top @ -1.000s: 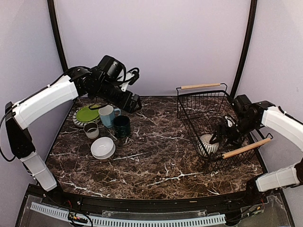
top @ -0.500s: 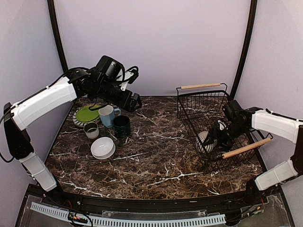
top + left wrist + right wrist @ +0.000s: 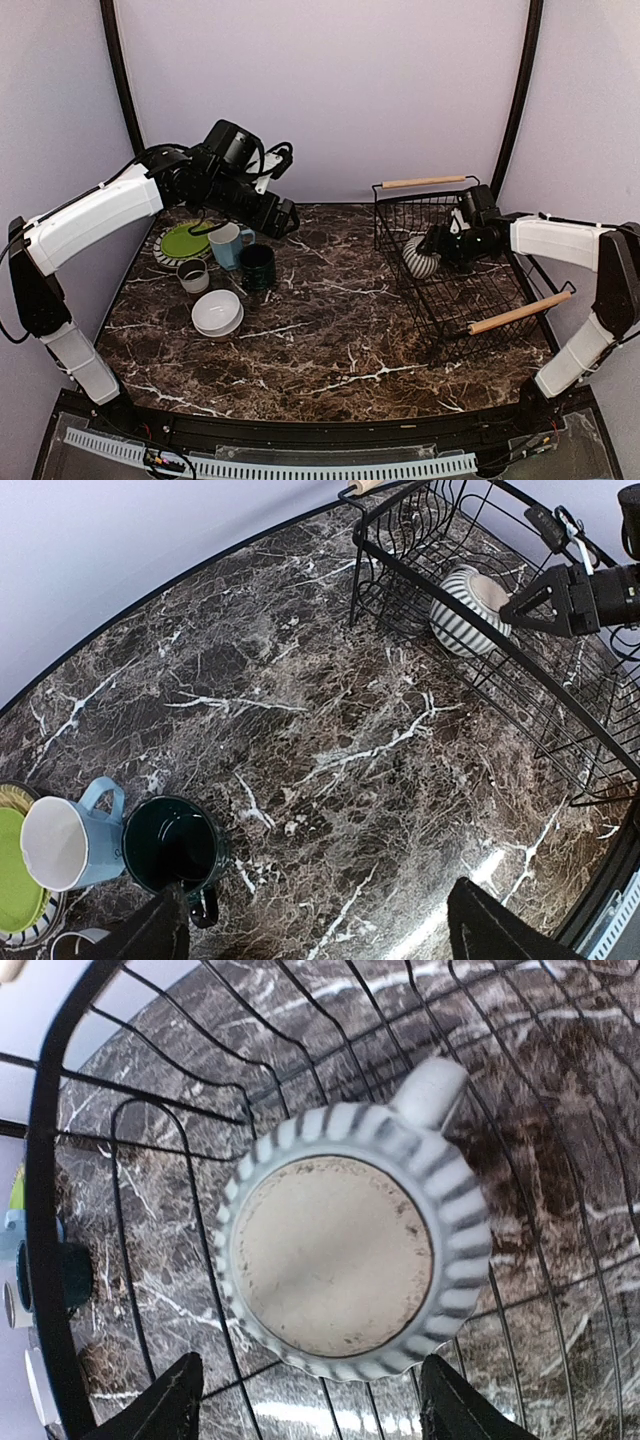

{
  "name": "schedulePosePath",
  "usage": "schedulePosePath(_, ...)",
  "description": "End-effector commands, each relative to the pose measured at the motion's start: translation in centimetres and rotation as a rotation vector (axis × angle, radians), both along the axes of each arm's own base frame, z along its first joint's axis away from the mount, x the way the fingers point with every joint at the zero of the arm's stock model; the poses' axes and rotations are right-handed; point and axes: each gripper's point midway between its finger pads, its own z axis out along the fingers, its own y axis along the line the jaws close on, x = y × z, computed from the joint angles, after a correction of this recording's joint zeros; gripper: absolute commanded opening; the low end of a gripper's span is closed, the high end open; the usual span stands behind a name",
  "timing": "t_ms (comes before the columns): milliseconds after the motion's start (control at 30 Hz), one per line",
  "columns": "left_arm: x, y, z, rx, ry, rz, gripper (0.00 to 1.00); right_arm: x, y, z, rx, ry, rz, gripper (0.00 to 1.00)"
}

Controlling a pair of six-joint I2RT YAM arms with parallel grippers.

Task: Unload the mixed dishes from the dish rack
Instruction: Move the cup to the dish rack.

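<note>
The striped grey mug [image 3: 420, 257] lies on its side inside the black wire dish rack [image 3: 497, 262], near its far left wall, with its base towards my right gripper [image 3: 437, 245]. In the right wrist view the mug's base [image 3: 335, 1250] fills the frame and the open fingers stand apart just below it. The left wrist view shows the mug [image 3: 462, 610] too. My left gripper [image 3: 285, 218] is open and empty above the table. The light blue mug [image 3: 228, 243], dark green mug [image 3: 257, 266], small grey cup [image 3: 192, 275], white bowl [image 3: 217, 312] and lime-green plate [image 3: 185, 240] stand at the left.
The rack has wooden rod handles at the far side [image 3: 423, 182] and the near side [image 3: 518, 313]. A striped plate edge [image 3: 160, 255] shows under the green plate. The table is dark marble [image 3: 330, 330], with black frame posts at the back corners.
My right gripper has swung from the rack's near left part to its far left part, and the striped mug has moved with it. The left arm has barely moved.
</note>
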Motion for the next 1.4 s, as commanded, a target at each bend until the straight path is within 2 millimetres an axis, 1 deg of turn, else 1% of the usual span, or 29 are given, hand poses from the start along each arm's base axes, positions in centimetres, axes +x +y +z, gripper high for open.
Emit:
schedulePosePath(0, -0.5, 0.5, 0.9, -0.009, -0.023, 0.005, 0.88, 4.1, 0.1, 3.0, -0.012, -0.165, -0.022, 0.73)
schedulePosePath(133, -0.4, 0.6, 0.6, -0.002, -0.019, 0.010, 0.88, 5.5, 1.0, 3.8, 0.013, -0.189, -0.001, 0.77)
schedulePosePath(200, -0.3, 0.5, 0.5, -0.001, -0.015, 0.010, 0.88, 5.6, 1.3, 3.8, 0.022, -0.169, 0.007, 0.80)
schedulePosePath(300, -0.2, 0.5, 0.1, 0.011, -0.011, 0.013, 0.88, 5.2, 0.6, 3.8, 0.024, -0.139, -0.018, 0.90)
schedulePosePath(367, -0.2, 0.5, -0.1, 0.014, -0.007, 0.012, 0.88, 4.3, -0.2, 3.2, 0.075, -0.088, -0.043, 0.98)
schedulePosePath(400, -0.2, 0.4, -0.1, 0.012, -0.004, 0.009, 0.88, 3.9, -0.5, 2.9, 0.116, -0.064, -0.056, 0.99)
schedulePosePath(467, -0.3, 0.3, -0.2, 0.007, 0.002, 0.005, 0.88, 2.9, -0.6, 2.3, 0.220, -0.024, -0.074, 0.99)
schedulePosePath(567, -0.4, 0.2, -0.1, 0.000, 0.007, 0.002, 0.88, 2.2, -0.1, 2.0, 0.328, -0.018, -0.089, 0.99)
schedulePosePath(633, -0.4, 0.2, -0.2, -0.001, 0.011, 0.001, 0.88, 2.4, 0.3, 1.5, 0.385, 0.017, -0.117, 0.99)
schedulePosePath(767, -0.3, 0.2, -0.3, 0.003, 0.010, 0.003, 0.88, 3.5, 1.4, 0.7, 0.497, 0.055, -0.162, 0.99)
schedulePosePath(800, -0.3, 0.2, -0.5, 0.009, 0.010, 0.005, 0.88, 3.4, 1.5, -0.1, 0.527, 0.093, -0.194, 0.99)
schedulePosePath(900, -0.2, 0.3, -0.8, 0.021, 0.012, 0.009, 0.88, 3.6, 1.6, -1.6, 0.616, 0.133, -0.293, 0.99)
schedulePosePath(1000, -0.2, 0.3, -0.7, 0.021, 0.012, 0.009, 0.88, 3.7, 1.2, -2.5, 0.650, 0.132, -0.394, 0.99)
schedulePosePath(1067, -0.1, 0.3, -0.7, 0.021, 0.010, 0.009, 0.88, 3.9, 0.9, -2.7, 0.653, 0.124, -0.438, 0.99)
schedulePosePath(1200, -0.2, 0.3, -0.4, 0.015, 0.006, 0.007, 0.88, 4.6, 0.5, -3.4, 0.657, 0.104, -0.477, 0.99)
schedulePosePath(1367, -0.2, 0.5, -0.1, 0.017, -0.005, 0.011, 0.88, 5.1, 0.7, -4.2, 0.678, 0.103, -0.498, 0.99)
